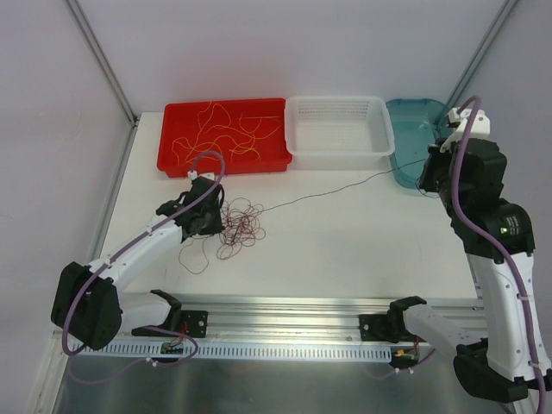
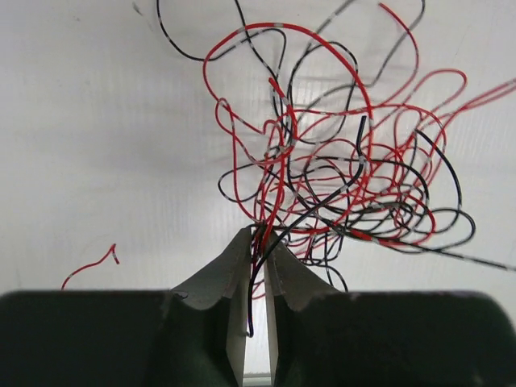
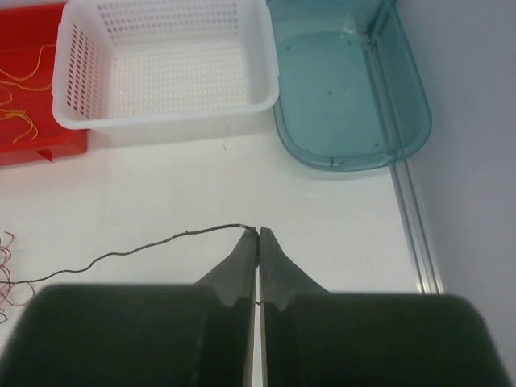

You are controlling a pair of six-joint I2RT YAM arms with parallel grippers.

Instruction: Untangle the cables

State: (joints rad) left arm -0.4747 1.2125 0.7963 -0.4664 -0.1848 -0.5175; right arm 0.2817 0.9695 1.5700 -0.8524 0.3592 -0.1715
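Note:
The cables (image 1: 242, 226) lie as a tangled clump of dark red and black strands on the white table, left of centre. My left gripper (image 1: 210, 224) is at the clump's left edge. In the left wrist view its jaws (image 2: 259, 235) are nearly together, pinching a few red and black strands of the clump (image 2: 339, 177). One black cable (image 1: 328, 191) runs taut from the clump to the right. My right gripper (image 1: 429, 174) holds its far end. The right wrist view shows that gripper (image 3: 259, 231) shut on the black cable (image 3: 145, 246) at its tips.
At the back stand a red tray (image 1: 172, 138) with yellow-orange wires (image 1: 226, 129), a white mesh basket (image 1: 338, 152) and a teal bin (image 1: 410, 114). A loose red strand (image 2: 90, 266) lies left of the left gripper. The arm rail (image 1: 285, 323) runs along the near edge.

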